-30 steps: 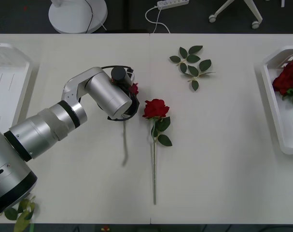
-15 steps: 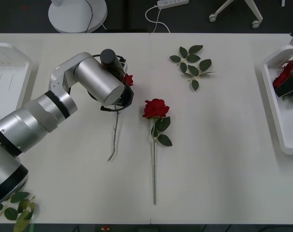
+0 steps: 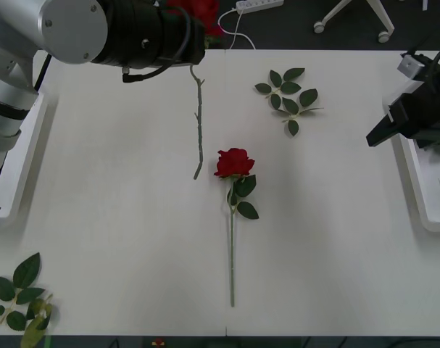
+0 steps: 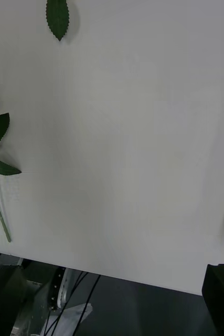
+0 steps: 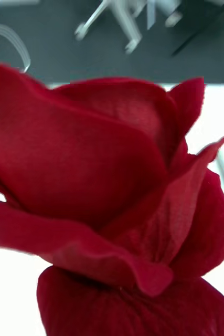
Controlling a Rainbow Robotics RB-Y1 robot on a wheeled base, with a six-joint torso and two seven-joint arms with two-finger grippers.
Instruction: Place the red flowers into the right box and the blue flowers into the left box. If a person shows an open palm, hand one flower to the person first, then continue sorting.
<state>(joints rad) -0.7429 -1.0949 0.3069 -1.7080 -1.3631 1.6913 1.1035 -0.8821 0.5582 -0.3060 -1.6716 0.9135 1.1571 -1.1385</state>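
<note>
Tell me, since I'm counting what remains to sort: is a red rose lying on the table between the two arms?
Yes, one red rose lies flat on the table, bloom up-table and stem toward the robot.

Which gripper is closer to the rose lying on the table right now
Left. The left gripper is up near the table's far edge, holding another red rose above it; the rose on the table lies nearer it than the right gripper by the right box.

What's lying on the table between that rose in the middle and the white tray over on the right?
In the front view, nothing: bare white tabletop runs from the rose to the right tray. The leaf sprig lies farther back, off that line.
</note>
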